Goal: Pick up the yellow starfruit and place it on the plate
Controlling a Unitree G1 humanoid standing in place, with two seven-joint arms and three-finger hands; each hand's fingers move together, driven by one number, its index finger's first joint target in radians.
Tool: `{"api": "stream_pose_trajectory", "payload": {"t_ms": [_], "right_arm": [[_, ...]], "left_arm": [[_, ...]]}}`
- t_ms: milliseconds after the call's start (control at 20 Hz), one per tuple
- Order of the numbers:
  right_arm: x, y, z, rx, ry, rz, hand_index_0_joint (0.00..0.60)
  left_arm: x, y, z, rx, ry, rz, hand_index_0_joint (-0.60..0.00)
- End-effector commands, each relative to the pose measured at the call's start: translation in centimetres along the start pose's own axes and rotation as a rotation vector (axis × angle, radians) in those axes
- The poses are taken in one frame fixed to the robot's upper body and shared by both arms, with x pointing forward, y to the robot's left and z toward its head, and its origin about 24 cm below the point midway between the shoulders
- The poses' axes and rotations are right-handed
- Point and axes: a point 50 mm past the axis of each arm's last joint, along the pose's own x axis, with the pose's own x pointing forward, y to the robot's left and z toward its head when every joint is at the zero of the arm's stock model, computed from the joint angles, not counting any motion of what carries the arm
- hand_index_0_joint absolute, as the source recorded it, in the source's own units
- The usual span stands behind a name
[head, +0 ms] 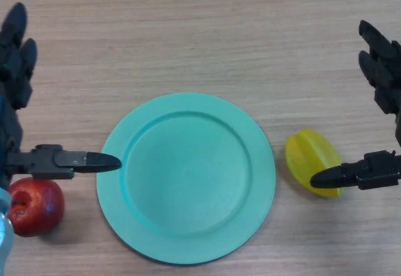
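Note:
A yellow starfruit [311,160] lies on the wooden table to the right of a round teal plate [187,177]. My right hand [382,85] is at the right edge, open, with straight fingers above the fruit and its thumb [351,174] reaching over the fruit's lower right side. My left hand [15,51] is at the left edge, open, its thumb [78,161] pointing at the plate's left rim. The plate holds nothing.
A red apple [36,206] lies at the lower left, just below my left thumb and left of the plate. The wooden table [200,32] stretches beyond the plate.

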Motion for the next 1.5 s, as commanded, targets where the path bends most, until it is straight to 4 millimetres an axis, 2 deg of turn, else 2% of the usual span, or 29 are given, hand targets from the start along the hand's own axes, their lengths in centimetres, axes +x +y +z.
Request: {"api": "stream_pose_trajectory", "payload": {"t_ms": [50, 450, 600, 800, 900, 1100, 1500], "right_arm": [[-0.2, -1.8, 3.3, -0.085, -0.220, -0.088, 0.000], [-0.3, -1.7, 3.1, -0.121, -0.230, -0.103, 0.000], [-0.3, -0.9, 2.2, -0.119, -0.191, -0.091, 0.000], [0.8, -0.5, 0.5, -0.405, -0.156, -0.112, 0.000], [1.4, -0.3, -0.3, -0.483, -0.120, -0.104, 0.000], [2.3, 0.7, -1.6, -0.519, -0.084, -0.051, 0.000], [3.1, 1.8, -3.1, -0.573, -0.003, 0.003, 0.000]], "left_arm": [[0.1, 1.5, 3.0, 0.038, -0.186, 0.046, 0.000], [0.6, 0.9, 1.8, 0.073, -0.164, 0.043, 0.000], [0.9, 0.7, 1.5, 0.039, -0.136, 0.060, 0.000], [1.6, -0.5, 1.2, 0.063, -0.137, 0.027, 0.000], [1.8, -0.8, 1.3, 0.036, -0.134, 0.022, 0.000], [2.2, -0.7, 1.1, 0.025, -0.151, 0.028, 0.000], [3.0, -1.2, 0.4, 0.027, -0.139, 0.009, 0.000]]}}
